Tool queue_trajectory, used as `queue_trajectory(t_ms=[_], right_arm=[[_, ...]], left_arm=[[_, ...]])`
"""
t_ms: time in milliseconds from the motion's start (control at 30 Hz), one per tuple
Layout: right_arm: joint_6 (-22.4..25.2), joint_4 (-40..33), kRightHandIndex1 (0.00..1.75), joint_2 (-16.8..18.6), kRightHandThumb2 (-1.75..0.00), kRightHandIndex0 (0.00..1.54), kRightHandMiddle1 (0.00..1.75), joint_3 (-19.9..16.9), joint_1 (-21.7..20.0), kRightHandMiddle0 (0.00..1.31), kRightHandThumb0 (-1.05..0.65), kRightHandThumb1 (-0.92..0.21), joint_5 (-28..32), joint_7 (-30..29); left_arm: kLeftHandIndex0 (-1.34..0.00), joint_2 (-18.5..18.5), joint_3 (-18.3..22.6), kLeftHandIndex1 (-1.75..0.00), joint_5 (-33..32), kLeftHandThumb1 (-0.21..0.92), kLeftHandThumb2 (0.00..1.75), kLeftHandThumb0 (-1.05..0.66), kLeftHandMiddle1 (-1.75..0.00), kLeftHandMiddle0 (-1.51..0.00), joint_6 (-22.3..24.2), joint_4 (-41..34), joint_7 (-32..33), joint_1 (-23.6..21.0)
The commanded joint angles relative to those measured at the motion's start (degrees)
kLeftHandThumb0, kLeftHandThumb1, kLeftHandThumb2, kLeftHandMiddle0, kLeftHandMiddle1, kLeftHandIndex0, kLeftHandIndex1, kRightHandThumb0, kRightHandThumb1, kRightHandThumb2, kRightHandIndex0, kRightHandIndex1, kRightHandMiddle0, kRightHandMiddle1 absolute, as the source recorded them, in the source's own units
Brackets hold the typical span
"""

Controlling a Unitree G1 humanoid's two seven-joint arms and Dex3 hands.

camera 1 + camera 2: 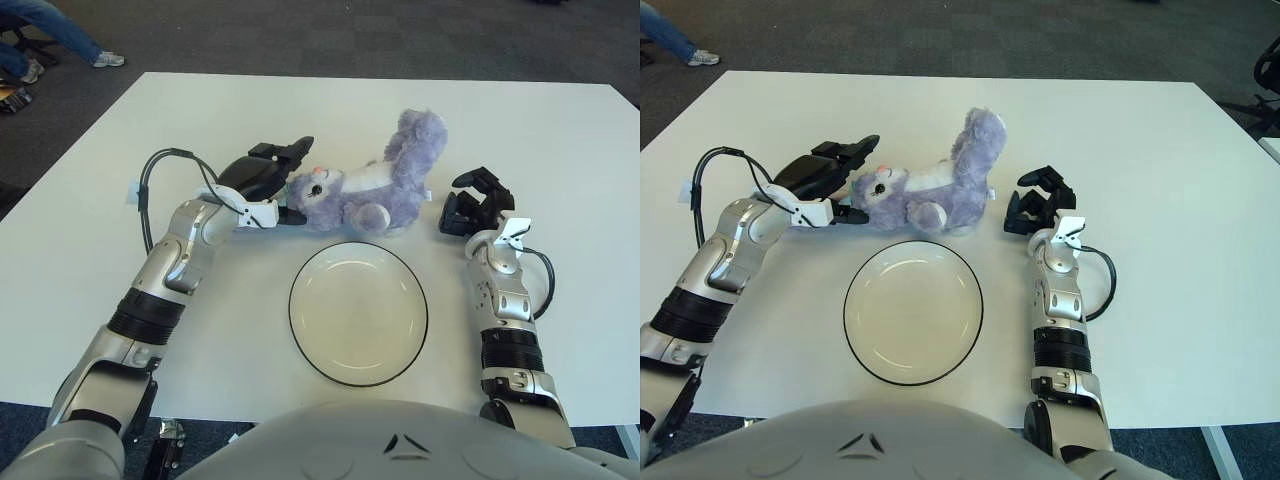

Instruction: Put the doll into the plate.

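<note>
A fluffy purple doll, a plush animal with a white belly, a small pink nose and a thick bushy tail sticking up, lies on its side on the smooth white worktop. It sits just behind the plate, not in it. The plate is round, shallow and glossy cream with a thin dark rim, and it holds nothing.

The left hand, made of hard black plastic on a brushed metal arm with a looping black cable, is at the doll's head end. One finger reaches over the head and another lies low against the face, so the fingers bracket the head; whether they actually press into the fur is hard to tell, though the hand is spread wide open, not gripping.

The right hand shows just to the right of the doll, apart from it, its black fingers curled and holding nothing.
</note>
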Motion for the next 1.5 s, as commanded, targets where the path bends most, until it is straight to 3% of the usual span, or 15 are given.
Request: queue_trajectory(t_ms=[0, 333, 467, 500, 533, 567, 600, 700, 867, 1067, 1467], right_arm=[[1.19, 0.65, 1.75, 0.07, -1.66, 0.90, 1.48, 0.00, 0.68, 0.80, -0.02, 0.06, -0.28, -0.01], [1.01, 1.20, 1.75, -0.12, -1.66, 0.90, 1.48, 0.02, 0.33, 0.79, -0.02, 0.06, -0.41, 0.11], [0.95, 1.21, 1.75, -0.15, -1.66, 0.90, 1.47, 0.03, 0.32, 0.81, -0.02, 0.07, -0.35, 0.25], [0.94, 1.22, 1.75, -0.15, -1.66, 0.90, 1.47, 0.03, 0.32, 0.81, -0.02, 0.07, -0.35, 0.27], [0.95, 1.21, 1.75, -0.15, -1.66, 0.90, 1.47, 0.03, 0.32, 0.81, -0.02, 0.07, -0.35, 0.25], [0.96, 1.21, 1.75, -0.14, -1.66, 0.90, 1.46, 0.02, 0.33, 0.81, -0.02, 0.07, -0.34, 0.24], [0.97, 1.19, 1.75, -0.13, -1.66, 0.90, 1.46, 0.02, 0.33, 0.81, -0.02, 0.07, -0.35, 0.22], [0.97, 1.11, 1.75, -0.09, -1.66, 0.90, 1.46, 0.03, 0.37, 0.81, -0.02, 0.06, -0.35, 0.17], [1.01, 0.89, 1.75, -0.11, -1.65, 0.90, 1.47, 0.14, 0.49, 0.80, -0.02, 0.06, -0.46, 0.19], [1.19, 0.87, 1.75, -0.27, -1.65, 0.90, 1.47, 0.28, 0.49, 0.80, -0.02, 0.06, -0.65, 0.23], [0.83, 1.08, 1.75, -0.51, -1.69, 0.91, 1.51, 0.39, 0.64, 0.79, -0.02, 0.08, -0.72, 0.68]], left_arm=[[0.00, -0.66, -0.73, 0.00, -2.37, 0.92, 0.37, -1.02, -0.16, 0.00, 0.70, -0.51, -2.36, 0.08], [0.00, -1.25, -1.82, 0.00, -4.34, 0.92, 0.40, -0.99, -0.10, -0.02, 2.30, -3.35, -5.05, 0.92], [0.00, -1.87, -2.84, 0.00, -3.46, 0.92, 0.38, -0.97, -0.14, -0.11, 4.94, -5.01, -6.57, 0.89], [0.00, -1.96, -3.11, 0.00, -3.17, 0.92, 0.38, -0.97, -0.20, -0.12, 5.75, -5.57, -7.08, 0.85], [0.00, -2.08, -3.42, 0.00, -2.73, 0.92, 0.38, -0.97, -0.38, -0.10, 6.84, -6.51, -7.77, 0.82], [0.00, -2.15, -3.65, 0.00, -2.42, 0.92, 0.38, -0.97, -0.65, -0.06, 7.65, -7.20, -8.26, 0.81], [0.00, -2.21, -3.86, 0.00, -2.15, 0.92, 0.39, -0.97, -0.76, -0.05, 8.41, -7.89, -8.72, 0.84], [0.00, -2.25, -4.25, 0.00, -1.82, 0.92, 0.38, -0.98, -1.35, -0.02, 9.86, -9.01, -9.60, 0.95], [0.00, -2.19, -4.44, 0.00, -2.41, 0.92, 0.38, -0.99, -1.68, -0.07, 10.59, -9.95, -10.36, 1.35], [-0.02, -2.41, -4.08, -0.03, -5.04, 0.92, 0.44, -1.04, -1.74, -0.27, 5.98, -8.88, -7.39, 2.84], [-0.01, -4.56, -4.45, -0.01, -6.98, 0.92, 0.49, -1.05, -1.75, -0.41, 1.70, -10.52, -4.10, 3.91]])
